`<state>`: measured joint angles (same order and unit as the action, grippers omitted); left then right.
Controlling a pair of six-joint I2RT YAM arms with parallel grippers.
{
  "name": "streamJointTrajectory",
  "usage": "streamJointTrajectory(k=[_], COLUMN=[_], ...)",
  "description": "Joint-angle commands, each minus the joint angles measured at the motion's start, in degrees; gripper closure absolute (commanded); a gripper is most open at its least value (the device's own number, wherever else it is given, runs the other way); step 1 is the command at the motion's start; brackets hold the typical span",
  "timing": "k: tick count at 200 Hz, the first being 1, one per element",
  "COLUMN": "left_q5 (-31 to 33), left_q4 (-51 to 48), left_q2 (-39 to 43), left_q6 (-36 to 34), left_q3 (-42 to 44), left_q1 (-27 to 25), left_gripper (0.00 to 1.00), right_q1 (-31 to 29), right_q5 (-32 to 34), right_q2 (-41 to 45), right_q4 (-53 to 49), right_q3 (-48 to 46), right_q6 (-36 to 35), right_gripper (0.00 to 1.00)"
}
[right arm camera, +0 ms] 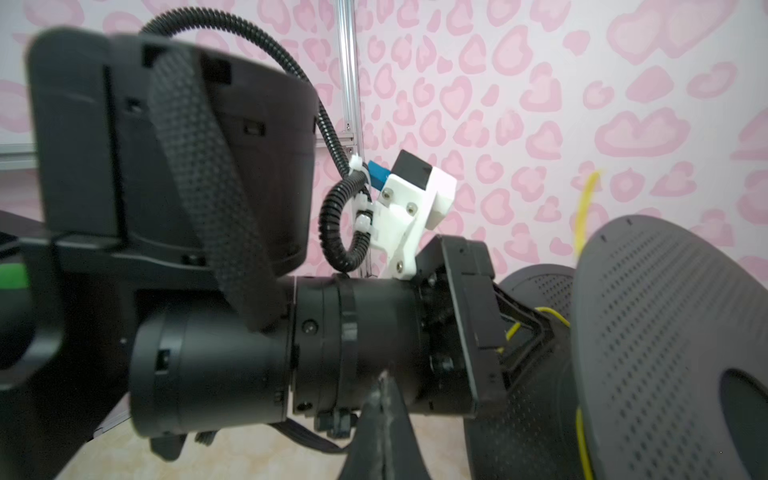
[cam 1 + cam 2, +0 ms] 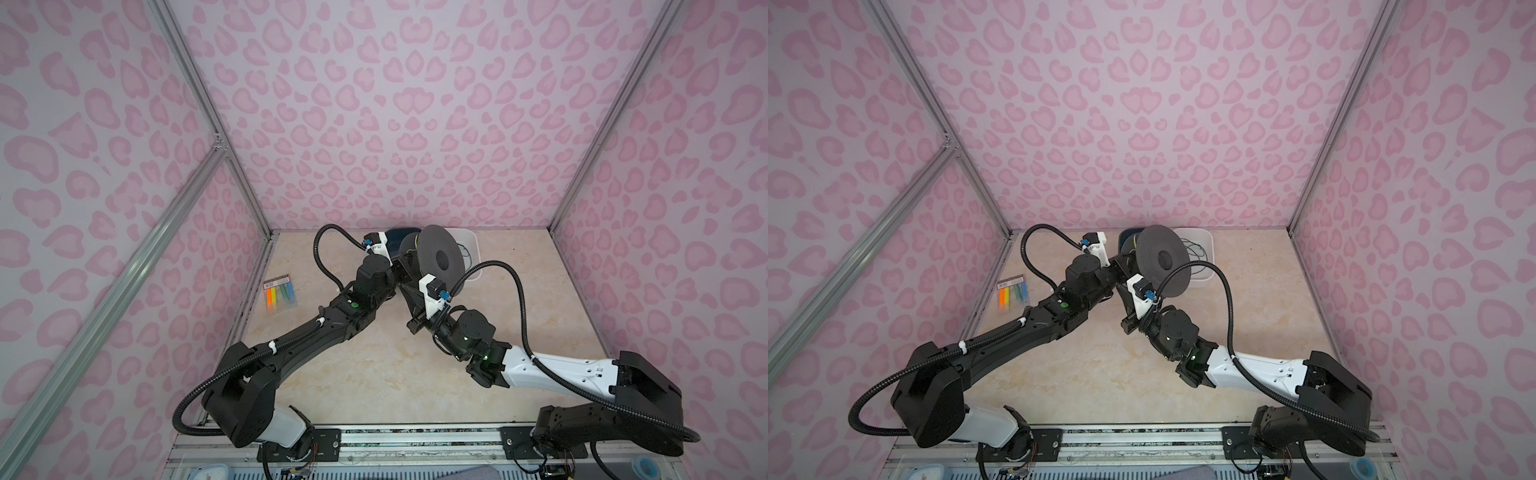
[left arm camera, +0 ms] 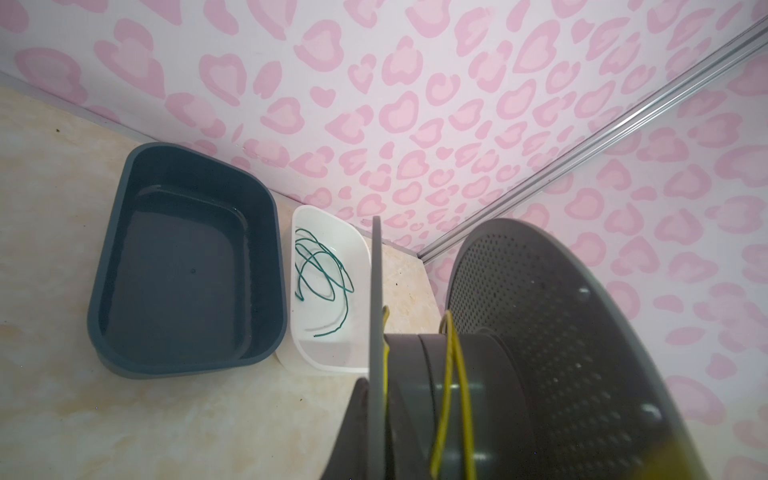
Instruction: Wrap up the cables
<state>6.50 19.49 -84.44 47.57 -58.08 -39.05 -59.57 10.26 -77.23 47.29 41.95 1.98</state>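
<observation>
Both grippers were shut: your left gripper [image 1: 536, 332] pinched the spool [image 2: 440, 257] steady for the yellow wire [image 3: 451, 374] beside it, your right gripper [image 1: 384, 386] looked empty.

Top views high overhead, facing down, wrist views close, both sharing grey spool [image 3: 561, 332]

Nothing written can be read in any view. The clear packet of coloured sticks [image 2: 281, 296] on the tabletop [image 2: 374, 374] bears a striped label, too small to read.
</observation>
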Motion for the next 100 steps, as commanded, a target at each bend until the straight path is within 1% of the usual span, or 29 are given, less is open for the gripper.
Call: streamJointTrajectory(k=[1,19,38,57,67,86,100], left_q5=[-0.65,-0.79,-1.90,-3.65,-4.28,-6.46,-8.45], left_q4=[5.10,4.63,3.80,3.02,2.56,2.43,1.58], left_q2=[1.37,2.13,2.40,2.61,2.78,3.22,3.75], left_q6=[-1.04,-1.69,-2.27,-3.30,-3.73,-4.39,-6.75], left_q3=[1.62,2.34,2.78,2.88,2.98,3.63,3.77], left_q1=[0.42,1.23,2.36,3.25,3.45,4.15,4.44], left_gripper=[0.96,0.96,0.96,0.96,0.96,0.96,0.96], right_q1=[0.15,0.71,1.75,4.98,8.50,17.17,23.58], right_q5=[-1.92,-1.52,0.40,2.42,2.19,-1.82,-3.18], right_q2=[1.84,4.89,8.91,13.19,15.40,18.73,20.18], right_q4=[-0.38,-3.77,-8.85,-14.95,-17.91,-24.56,-29.69], right_q3=[0.61,0.94,1.10,1.13,0.70,-0.38,-1.06], right_q6=[0.81,1.95,3.04,5.72,8.51,14.42,18.70], right_gripper=[1.00,1.00,0.93,0.84,0.81,0.74,0.69])
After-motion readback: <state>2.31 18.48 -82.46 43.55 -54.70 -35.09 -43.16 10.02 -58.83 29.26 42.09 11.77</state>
